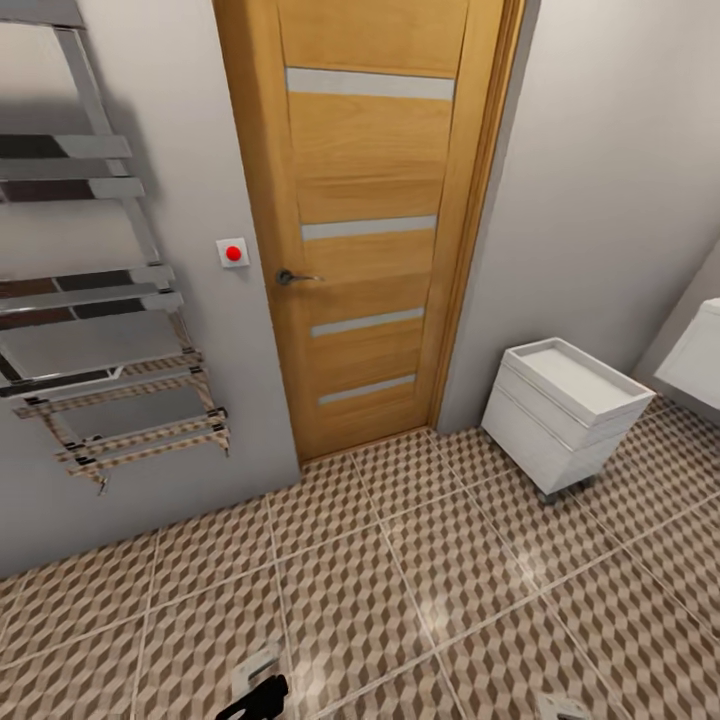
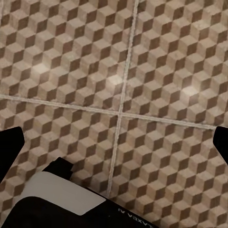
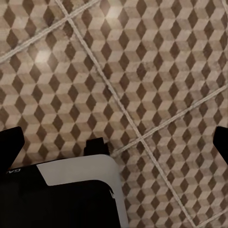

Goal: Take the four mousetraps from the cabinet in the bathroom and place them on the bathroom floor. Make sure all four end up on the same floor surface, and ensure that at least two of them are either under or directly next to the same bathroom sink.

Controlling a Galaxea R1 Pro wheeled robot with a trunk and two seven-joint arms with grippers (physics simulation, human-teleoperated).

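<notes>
Beside door [image 1: 370, 220], towel rail [image 1: 100, 290] cropped.

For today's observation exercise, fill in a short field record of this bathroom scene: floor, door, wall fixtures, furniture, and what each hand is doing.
floor: bathroom floor, cube-pattern tiles, light grout
door: wooden door, shut, metal handle
wall fixtures: chrome towel rail left of door; red button switch beside door
furniture: white drawer unit right of door
left hand: open, over bare tiles, holding nothing
right hand: open, over bare tiles, holding nothing
</notes>
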